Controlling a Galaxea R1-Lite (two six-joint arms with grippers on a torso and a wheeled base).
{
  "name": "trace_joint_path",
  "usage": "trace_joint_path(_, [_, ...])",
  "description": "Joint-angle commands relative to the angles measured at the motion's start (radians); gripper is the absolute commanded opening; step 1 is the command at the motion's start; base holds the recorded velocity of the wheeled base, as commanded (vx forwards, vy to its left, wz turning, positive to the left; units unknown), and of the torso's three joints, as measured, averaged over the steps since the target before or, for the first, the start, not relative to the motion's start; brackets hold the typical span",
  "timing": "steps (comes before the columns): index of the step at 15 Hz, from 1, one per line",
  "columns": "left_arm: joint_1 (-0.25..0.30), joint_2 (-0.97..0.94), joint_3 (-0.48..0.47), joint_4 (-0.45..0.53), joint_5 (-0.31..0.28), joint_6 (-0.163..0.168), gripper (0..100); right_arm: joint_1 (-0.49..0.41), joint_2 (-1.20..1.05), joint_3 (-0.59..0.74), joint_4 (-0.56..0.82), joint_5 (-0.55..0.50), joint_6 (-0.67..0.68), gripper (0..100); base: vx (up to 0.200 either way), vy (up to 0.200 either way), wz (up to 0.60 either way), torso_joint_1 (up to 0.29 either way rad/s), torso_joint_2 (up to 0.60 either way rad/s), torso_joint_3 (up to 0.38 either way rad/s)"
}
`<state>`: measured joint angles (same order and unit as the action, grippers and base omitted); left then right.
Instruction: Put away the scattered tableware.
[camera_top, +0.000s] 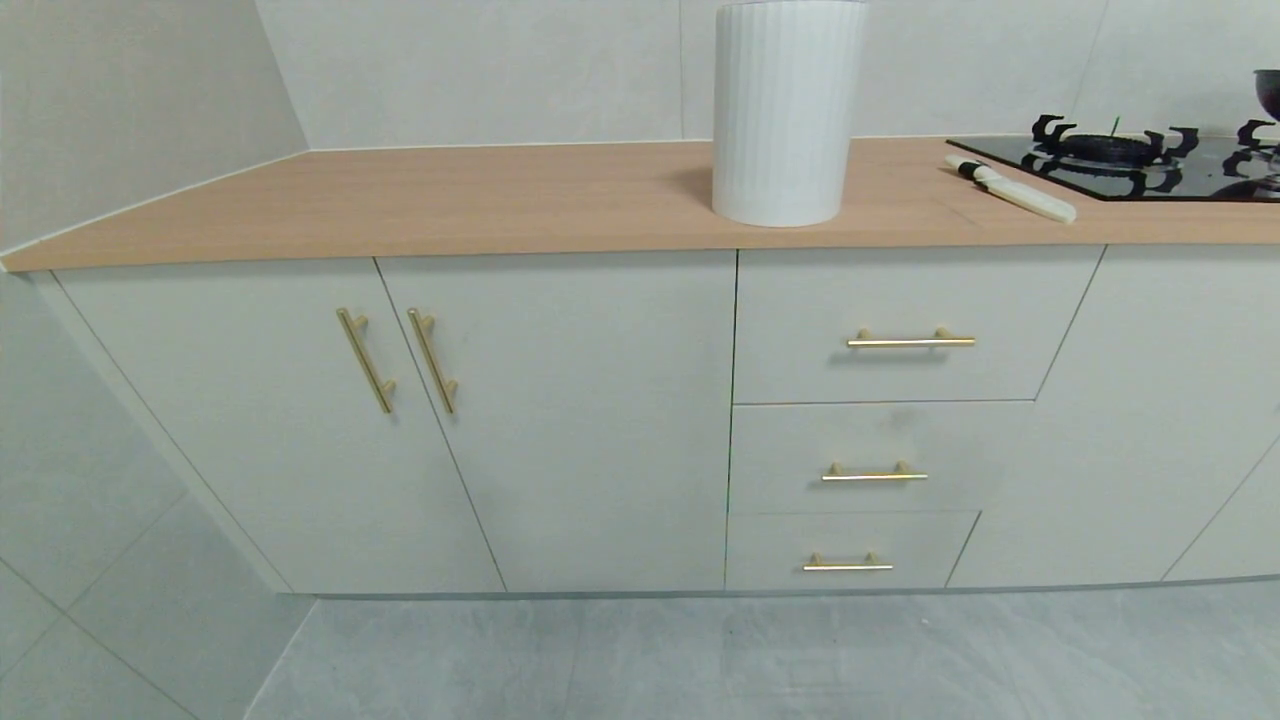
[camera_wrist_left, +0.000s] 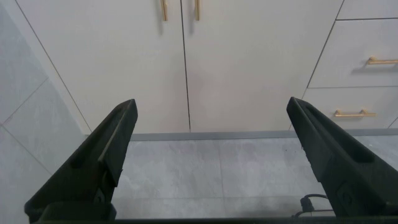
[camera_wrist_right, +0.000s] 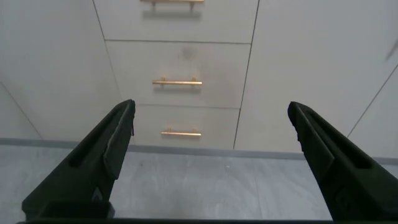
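Knife (camera_top: 1010, 188) is lying loose on the bench (camera_top: 450, 200) just beside the gas hob (camera_top: 1120, 155), near the white ribbed canister (camera_top: 785, 110), likely its store. Left hand (camera_wrist_left: 211, 107) and right hand (camera_wrist_right: 211, 107) are hanging low before the cabinet fronts (camera_top: 560, 420), both spread wide, carrying nothing.

matt wood-grain countertop (camera_top: 450, 205); ribbed matt container (camera_top: 785, 110); shiny brass-look handles (camera_top: 910, 341); glossy hob (camera_top: 1150, 170).

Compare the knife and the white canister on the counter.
The canister stands upright; the knife lies flat. The canister is tall, wide and ribbed; the knife is slim and smooth. The knife has a black band; the canister is plain white. Both rest on the counter, apart.
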<state>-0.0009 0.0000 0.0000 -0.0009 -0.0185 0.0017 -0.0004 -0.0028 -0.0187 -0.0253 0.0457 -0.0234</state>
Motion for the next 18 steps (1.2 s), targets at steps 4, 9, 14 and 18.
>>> trace_joint_path(4, [0.001, 0.000, 0.000, -0.001, 0.000, 0.000, 100, 0.000, 0.003, 0.016, 0.036, -0.001, 0.003, 100, 0.000, 0.000, 0.00, 0.000, 0.00, 0.000])
trace_joint_path(9, [-0.001, 0.000, 0.000, -0.001, 0.000, 0.006, 100, 0.002, 0.003, 0.016, 0.035, -0.004, 0.003, 100, 0.000, 0.000, 0.00, 0.000, 0.00, 0.000])
trace_joint_path(14, [-0.001, 0.000, 0.000, -0.001, -0.003, 0.003, 100, 0.002, 0.003, 0.016, 0.035, -0.004, 0.003, 100, 0.000, 0.000, 0.00, 0.000, 0.00, 0.000])
trace_joint_path(18, [-0.001, 0.000, 0.000, -0.001, -0.003, 0.003, 100, 0.002, 0.003, 0.017, 0.033, -0.004, 0.003, 100, 0.000, 0.000, 0.00, 0.000, 0.00, 0.000])
